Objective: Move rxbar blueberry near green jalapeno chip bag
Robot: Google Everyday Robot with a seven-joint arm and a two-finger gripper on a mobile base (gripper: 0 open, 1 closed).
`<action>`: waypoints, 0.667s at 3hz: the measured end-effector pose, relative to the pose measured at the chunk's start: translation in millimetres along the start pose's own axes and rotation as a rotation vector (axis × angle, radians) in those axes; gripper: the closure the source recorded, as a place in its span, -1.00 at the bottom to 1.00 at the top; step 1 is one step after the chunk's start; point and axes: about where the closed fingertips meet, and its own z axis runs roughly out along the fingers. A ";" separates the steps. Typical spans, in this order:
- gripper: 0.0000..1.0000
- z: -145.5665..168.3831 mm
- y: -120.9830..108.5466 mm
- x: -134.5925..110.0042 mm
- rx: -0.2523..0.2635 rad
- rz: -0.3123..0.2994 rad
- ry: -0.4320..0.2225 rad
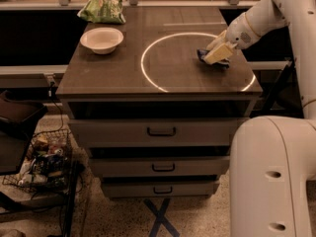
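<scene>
While the gripper (218, 53) sits low over the right side of the bench (113, 75), we judge the task to be near its start: the rxbar blueberry (203, 56) is right at the gripper, with its dark wrapper showing at the gripper's left and lower edges, just inside the right part of the pale ring of light (142, 63) on the benchtop. We cannot tell whether the gripper has closed on the bar or only rests over it, nor whether the bar is off the surface or flat on it. The green jalapeno chip bag (102, 10) lies at the far left corner of the bench, well apart from the bar, and the white bowl (101, 39) stands just in front of the bag on the same side. So, as we read it, at most the grasp and the start of the lift are done. The bar must be carried across the bench to the far left, and set down beside the bag. We would choose a spot to the right of the bag, since the bowl takes up the space in front of it. The white arm (256, 21) reaches in from the right edge, so most of the travel is left to do.
</scene>
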 end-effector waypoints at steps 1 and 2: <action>1.00 -17.2 -13.5 -38.2 0.085 -0.035 -0.126; 1.00 -22.7 -21.4 -82.8 0.133 -0.044 -0.182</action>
